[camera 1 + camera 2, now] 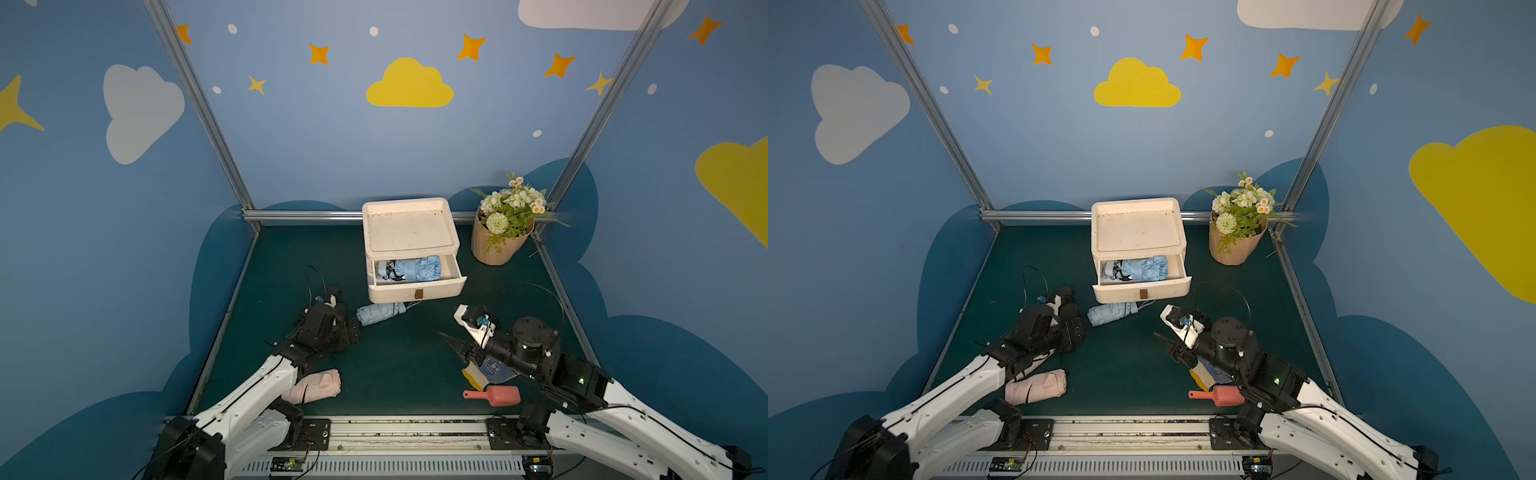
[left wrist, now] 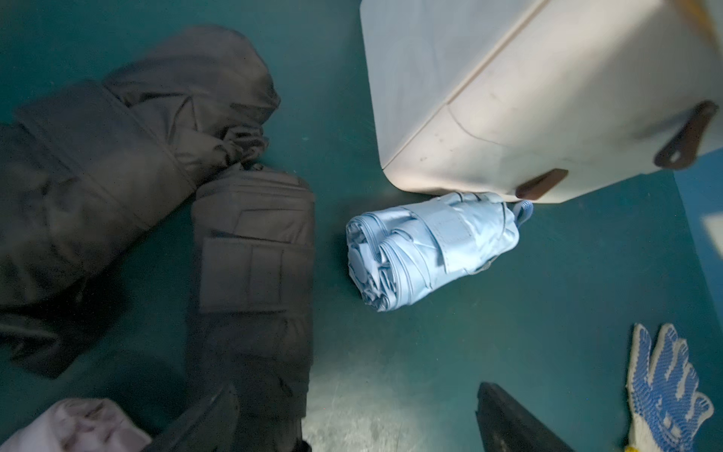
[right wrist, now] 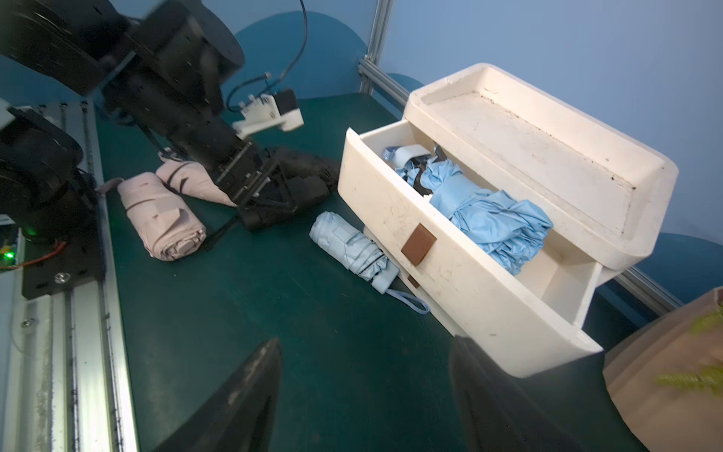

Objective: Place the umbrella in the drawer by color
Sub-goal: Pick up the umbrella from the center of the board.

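Observation:
A white drawer unit [image 1: 409, 232] [image 1: 1138, 232] stands at the back of the green table, its top drawer [image 3: 461, 281] pulled out. A blue umbrella [image 1: 417, 268] [image 3: 489, 211] lies inside it. A folded light blue umbrella [image 1: 380, 312] [image 1: 1112, 312] [image 2: 426, 250] [image 3: 352, 246] lies on the table against the unit's front. My left gripper [image 1: 347, 330] [image 2: 358, 411] is open just left of that umbrella, over two black umbrellas [image 2: 254, 254], holding nothing. My right gripper [image 1: 453, 345] [image 3: 364, 375] is open and empty, front right of the drawer.
Two pink folded umbrellas [image 1: 318, 386] [image 3: 160, 215] lie under the left arm near the front rail. A blue-dotted glove [image 1: 492, 370] [image 2: 661, 387] and a red scoop [image 1: 496, 395] sit under the right arm. A flower pot [image 1: 500, 237] stands at the back right.

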You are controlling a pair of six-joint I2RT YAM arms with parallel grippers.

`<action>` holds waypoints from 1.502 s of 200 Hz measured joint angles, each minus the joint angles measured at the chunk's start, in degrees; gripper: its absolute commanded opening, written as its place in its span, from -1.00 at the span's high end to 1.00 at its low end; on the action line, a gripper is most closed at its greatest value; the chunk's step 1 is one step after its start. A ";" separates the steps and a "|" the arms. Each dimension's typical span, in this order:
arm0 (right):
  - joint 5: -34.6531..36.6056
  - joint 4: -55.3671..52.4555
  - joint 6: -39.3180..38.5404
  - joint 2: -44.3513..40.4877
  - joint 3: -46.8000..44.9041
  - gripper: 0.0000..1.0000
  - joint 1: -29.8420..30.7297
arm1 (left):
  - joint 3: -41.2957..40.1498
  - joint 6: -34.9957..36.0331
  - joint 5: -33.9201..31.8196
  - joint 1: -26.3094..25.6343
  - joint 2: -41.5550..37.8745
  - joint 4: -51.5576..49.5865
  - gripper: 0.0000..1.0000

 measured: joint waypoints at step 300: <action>-6.45 2.38 2.54 -1.38 0.94 -0.50 0.00 | 7.56 3.17 7.87 -10.03 19.96 0.39 -0.28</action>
